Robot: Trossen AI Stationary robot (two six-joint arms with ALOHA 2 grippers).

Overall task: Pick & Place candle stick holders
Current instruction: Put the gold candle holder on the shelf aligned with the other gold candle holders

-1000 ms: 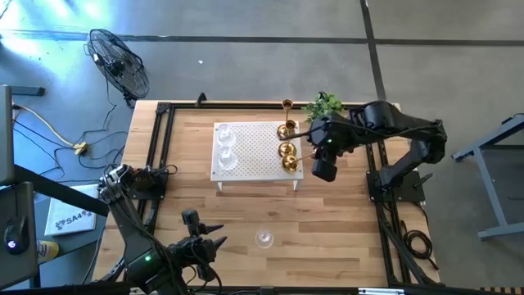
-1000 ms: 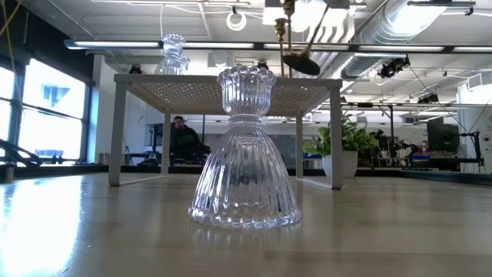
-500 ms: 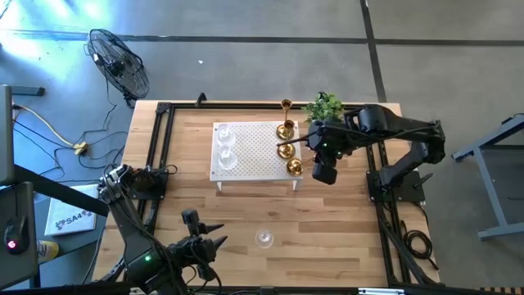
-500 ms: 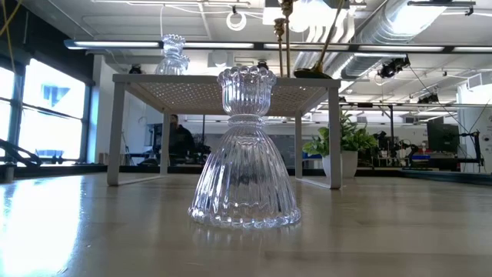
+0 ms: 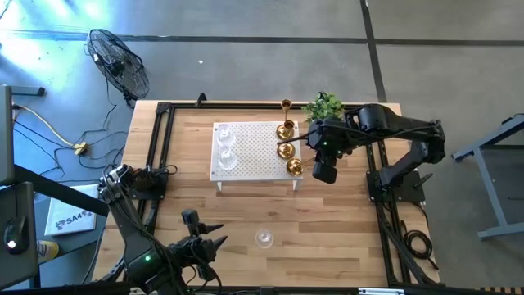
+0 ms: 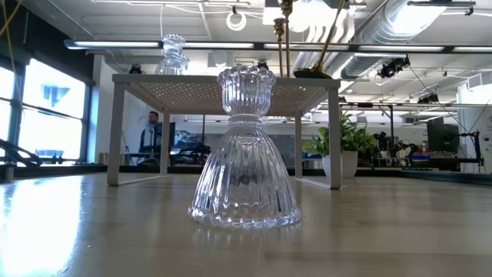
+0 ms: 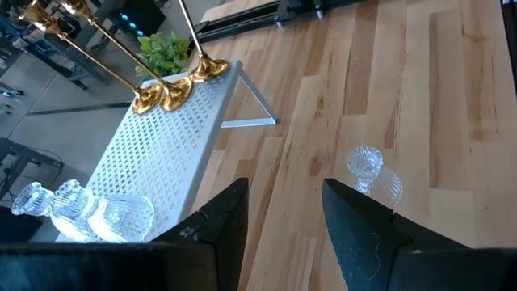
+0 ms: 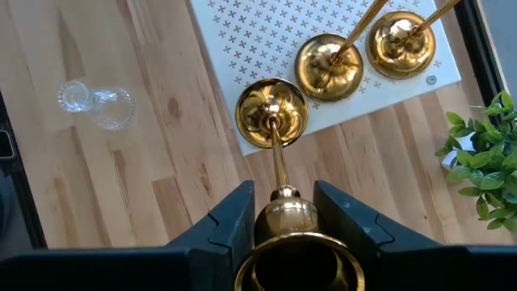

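Note:
Three gold candle stick holders stand by their round bases along the right side of the white perforated platform [image 5: 256,152]. My right gripper [image 8: 283,198] is shut on the nearest one [image 8: 271,111], above the platform's near right corner. Two glass holders [image 5: 226,146] stand on the platform's left side. A third glass holder [image 5: 264,238] stands on its wide base on the wooden table near the front. My left gripper [image 7: 283,226] hangs open above the table to that holder's left, with nothing between its fingers. My right gripper pinches the gold holder's cup [image 8: 284,217] at the top of its stem, one finger on each side. The fingers come from above, slanting down. The stem [image 6: 329,35] leans, and the base [image 6: 311,74] sits on the platform's near right corner.
A small green plant [image 5: 325,105] in a white pot stands at the table's far right, close behind my right arm. Black rails [image 5: 157,156] run along the table's sides. A person [image 6: 154,131] shows in the room beyond the table.
My right gripper has sunk a little with the gold holder. The holder's base, which hung tilted just above the platform, has come down onto the platform's near right corner.

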